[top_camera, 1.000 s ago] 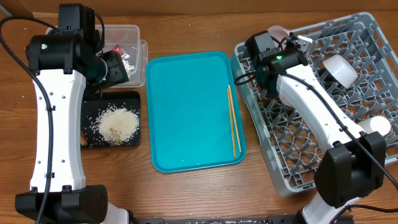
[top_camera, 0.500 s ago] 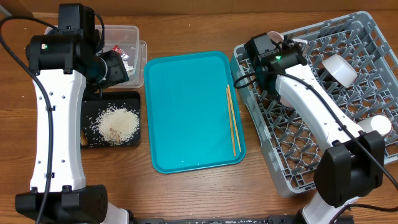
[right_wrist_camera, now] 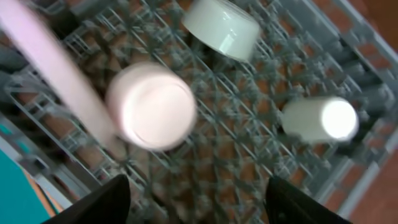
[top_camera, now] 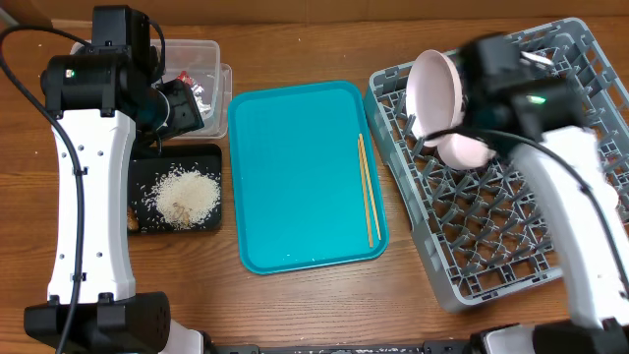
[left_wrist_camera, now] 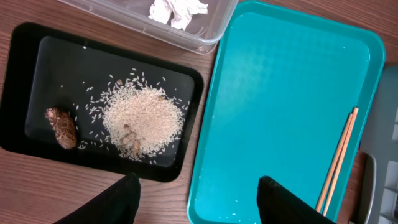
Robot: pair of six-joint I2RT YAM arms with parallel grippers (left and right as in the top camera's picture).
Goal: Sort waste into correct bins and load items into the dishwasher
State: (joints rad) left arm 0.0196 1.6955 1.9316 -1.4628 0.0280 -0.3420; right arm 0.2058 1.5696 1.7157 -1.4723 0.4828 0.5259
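The pale pink plate [top_camera: 436,87] stands on edge in the grey dishwasher rack [top_camera: 432,270], with a pale bowl [top_camera: 464,149] upside down beside it. In the right wrist view my right gripper [right_wrist_camera: 196,205] hangs open and empty above the rack [right_wrist_camera: 249,155], over the plate's rim [right_wrist_camera: 53,71], two bowls [right_wrist_camera: 152,106] [right_wrist_camera: 221,25] and a cup [right_wrist_camera: 320,118]. Two chopsticks [top_camera: 367,192] lie on the teal tray [top_camera: 295,177]. My left gripper [left_wrist_camera: 199,202] is open and empty over the gap between black tray [left_wrist_camera: 186,162] and teal tray. Rice [left_wrist_camera: 143,115] and a brown lump [left_wrist_camera: 61,127] lie in the black tray.
The clear tub [top_camera: 211,54] at the back left holds a red wrapper [top_camera: 187,79] and a white napkin [left_wrist_camera: 177,7]. The left arm [top_camera: 88,197] stands over the table's left side. The right arm [top_camera: 560,167] is blurred over the rack.
My right gripper has opened and let go of the plate, which now stands in the rack. The right arm has swung away to the right. The left arm has not moved.
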